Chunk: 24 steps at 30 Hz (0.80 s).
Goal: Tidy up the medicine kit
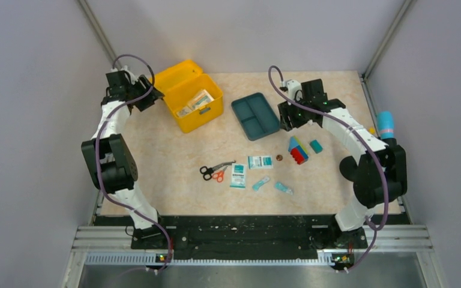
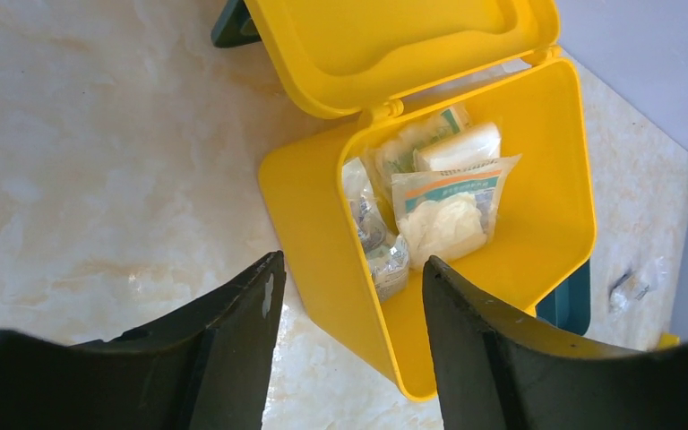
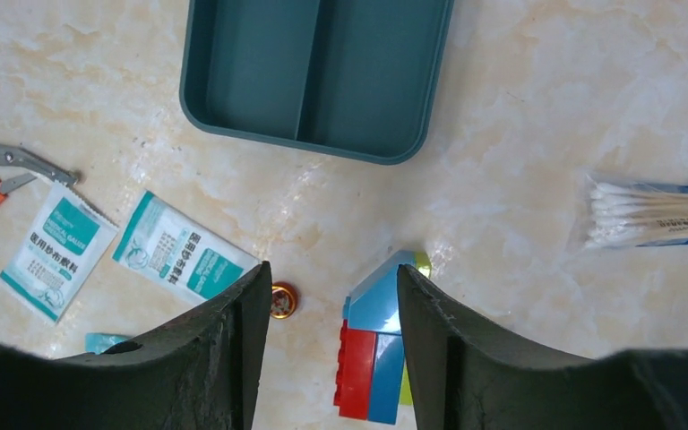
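While both jaws stand apart, empty | right wrist alone shows cotton swabs (image 3: 649, 215) | medicine kit (image 1: 199, 118) open

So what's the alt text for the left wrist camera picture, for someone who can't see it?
A bright yellow plastic box sits on a marbled beige table, hinged lid thrown back, with clear sealed packets of white dressings inside. The left pincer fills the foreground, its dark fingers apart and holding nothing.

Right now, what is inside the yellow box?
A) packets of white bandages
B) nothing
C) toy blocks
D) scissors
A: the open medicine kit holds sealed packets of white dressings; the scissors and toy blocks lie outside it.
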Available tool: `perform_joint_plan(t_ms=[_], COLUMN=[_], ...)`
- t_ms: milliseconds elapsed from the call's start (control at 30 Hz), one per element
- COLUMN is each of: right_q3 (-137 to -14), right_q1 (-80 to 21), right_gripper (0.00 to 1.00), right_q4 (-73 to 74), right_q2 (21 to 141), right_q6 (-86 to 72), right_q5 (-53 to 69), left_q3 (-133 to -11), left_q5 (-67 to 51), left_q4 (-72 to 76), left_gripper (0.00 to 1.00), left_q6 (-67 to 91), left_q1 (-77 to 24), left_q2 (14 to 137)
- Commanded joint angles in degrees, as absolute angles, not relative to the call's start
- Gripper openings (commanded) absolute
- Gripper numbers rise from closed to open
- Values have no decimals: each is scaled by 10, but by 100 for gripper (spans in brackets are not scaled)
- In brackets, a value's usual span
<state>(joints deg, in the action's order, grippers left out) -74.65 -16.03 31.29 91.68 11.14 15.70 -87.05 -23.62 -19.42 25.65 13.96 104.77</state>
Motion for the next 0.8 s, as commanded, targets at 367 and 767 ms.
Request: perform_joint_plan(t_ms=[367, 767], right_q3=[-864, -953], right_q1=[-204, -250], right_gripper=[49, 42], right_q4=[245, 238], right_q2=[1064, 1177], right_q6=[51, 32], right_q5=[77, 17], left_q3=[-808, -726], left_q5=[-282, -284], left_q4=[-139, -145], left_gripper=[59, 57], left_q6=[309, 285], left_q1=[153, 151], left_q2=[967, 823])
